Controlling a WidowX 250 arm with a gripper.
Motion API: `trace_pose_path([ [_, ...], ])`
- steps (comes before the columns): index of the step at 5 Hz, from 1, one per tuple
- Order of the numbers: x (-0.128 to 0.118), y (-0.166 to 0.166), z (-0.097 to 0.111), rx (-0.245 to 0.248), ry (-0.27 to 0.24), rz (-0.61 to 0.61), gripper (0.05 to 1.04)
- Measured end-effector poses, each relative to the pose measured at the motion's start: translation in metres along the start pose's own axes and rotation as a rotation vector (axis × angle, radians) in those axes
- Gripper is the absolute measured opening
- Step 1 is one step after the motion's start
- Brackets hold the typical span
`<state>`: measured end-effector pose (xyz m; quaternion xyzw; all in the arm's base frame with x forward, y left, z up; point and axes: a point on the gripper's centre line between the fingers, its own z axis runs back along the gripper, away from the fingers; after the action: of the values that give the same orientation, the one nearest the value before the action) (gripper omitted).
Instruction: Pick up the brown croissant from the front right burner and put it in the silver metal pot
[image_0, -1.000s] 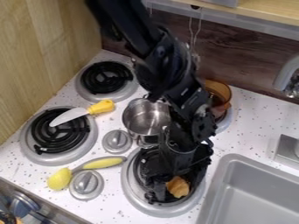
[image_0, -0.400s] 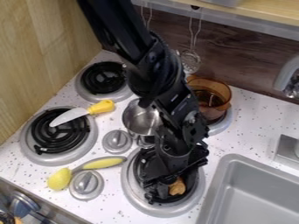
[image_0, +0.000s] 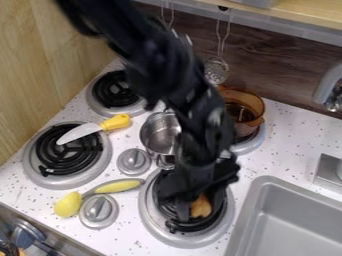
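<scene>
The black gripper (image_0: 196, 198) is low over the front right burner (image_0: 151, 223), pointing down. A small orange-brown piece (image_0: 202, 207) shows at the gripper's lower end, above the dark coil, partly covered by the gripper. Whether it is held or rests on the burner, I cannot tell. Behind and left of the gripper stands a steel pot (image_0: 159, 134), its right side hidden by the arm. An amber see-through pot (image_0: 248, 106) stands on the back right burner, just right of the arm.
A knife with a yellow handle (image_0: 116, 122) lies across the front left burner (image_0: 65, 156). A yellow-and-grey utensil (image_0: 117, 186) lies by the front knob (image_0: 99, 211). The grey sink (image_0: 287, 225) is at the right, and a strainer (image_0: 216, 70) hangs at the back wall.
The upper arm has swung left, and the gripper has shifted slightly left. The orange-brown piece shows a little farther up in the view, and the amber pot is less covered.
</scene>
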<state>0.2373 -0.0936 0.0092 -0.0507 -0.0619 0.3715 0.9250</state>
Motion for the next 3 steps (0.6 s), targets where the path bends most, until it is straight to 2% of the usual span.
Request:
trace_pose_path([
  [1,0.017,0.010,0.013,0.022,0.027,-0.044,0.569],
  [2,0.040,0.014,0.013,-0.010,-0.007,-0.077,0.569],
  [3,0.077,0.017,-0.005,-0.022,-0.001,-0.140,0.569],
])
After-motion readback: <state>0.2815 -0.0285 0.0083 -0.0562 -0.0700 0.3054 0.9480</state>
